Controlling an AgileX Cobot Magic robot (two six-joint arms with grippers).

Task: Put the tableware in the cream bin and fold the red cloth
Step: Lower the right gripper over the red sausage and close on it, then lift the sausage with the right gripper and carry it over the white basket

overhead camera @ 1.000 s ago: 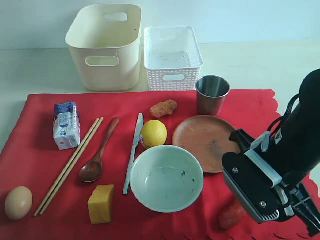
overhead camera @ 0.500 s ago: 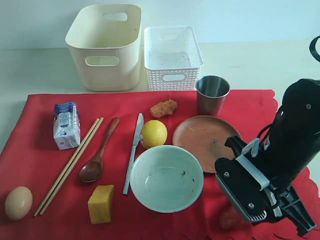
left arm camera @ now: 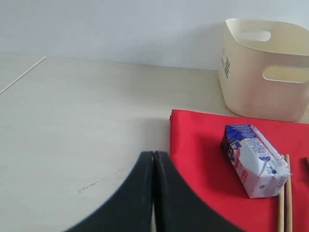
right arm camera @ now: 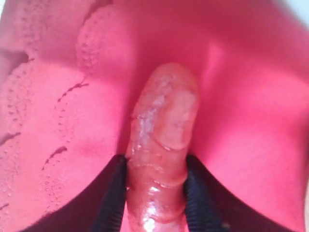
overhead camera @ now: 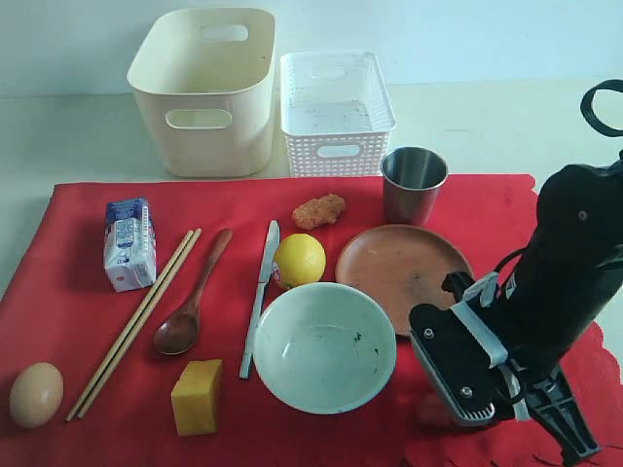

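The red cloth (overhead camera: 78,292) covers the table front. On it lie the pale bowl (overhead camera: 324,347), brown plate (overhead camera: 401,272), steel cup (overhead camera: 414,183), dark spoon (overhead camera: 190,302), chopsticks (overhead camera: 136,321) and knife (overhead camera: 260,292). The cream bin (overhead camera: 204,92) stands behind the cloth at the left. My right gripper (right arm camera: 157,193) is down on the cloth's front right, just right of the bowl, its fingers pressed on both sides of a glossy sausage (right arm camera: 161,145). My left gripper (left arm camera: 153,154) is shut and empty, over bare table beside the cloth's left edge (left arm camera: 203,145); the exterior view does not show it.
A white lattice basket (overhead camera: 336,112) stands right of the cream bin. Food on the cloth: milk carton (overhead camera: 128,243), lemon (overhead camera: 299,259), cheese block (overhead camera: 198,396), egg (overhead camera: 36,393), fried piece (overhead camera: 318,210). The cloth's scalloped edge (overhead camera: 531,195) runs down the right side.
My right arm has moved left and down toward the cloth's front, bringing its fingers around the sausage. Everything else on the cloth is where it was.
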